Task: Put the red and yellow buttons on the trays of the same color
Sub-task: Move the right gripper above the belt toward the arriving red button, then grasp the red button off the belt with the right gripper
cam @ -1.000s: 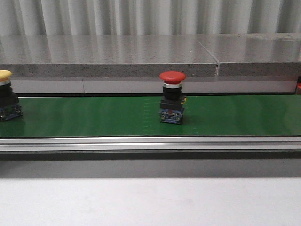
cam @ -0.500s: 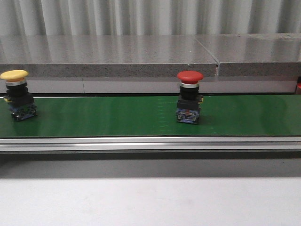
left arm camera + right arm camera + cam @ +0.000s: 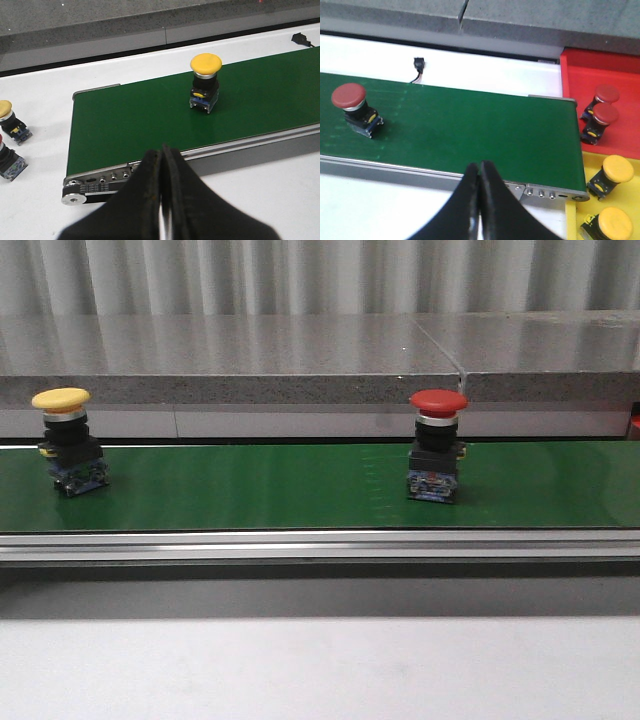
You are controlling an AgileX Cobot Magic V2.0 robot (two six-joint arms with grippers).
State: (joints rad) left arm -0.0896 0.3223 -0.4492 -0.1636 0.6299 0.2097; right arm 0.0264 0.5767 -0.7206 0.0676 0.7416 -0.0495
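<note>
Two red buttons are sitting in the red tray and two yellow ones in the yellow tray, while a red button at 3 o'clock and a yellow button at 9 o'clock are waiting on the belt. Both the left gripper and the right gripper are hanging closed and empty, apart from the buttons. The trays are lying outside the front view, and two more buttons are being cropped by the left wrist view's edge.

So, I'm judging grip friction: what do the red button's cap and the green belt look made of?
Red button cap: likely smooth moulded plastic, evenly coloured with a soft sheen. Green conveyor belt: apparently matte rubber or PVC, flat, almost no glare.
</note>
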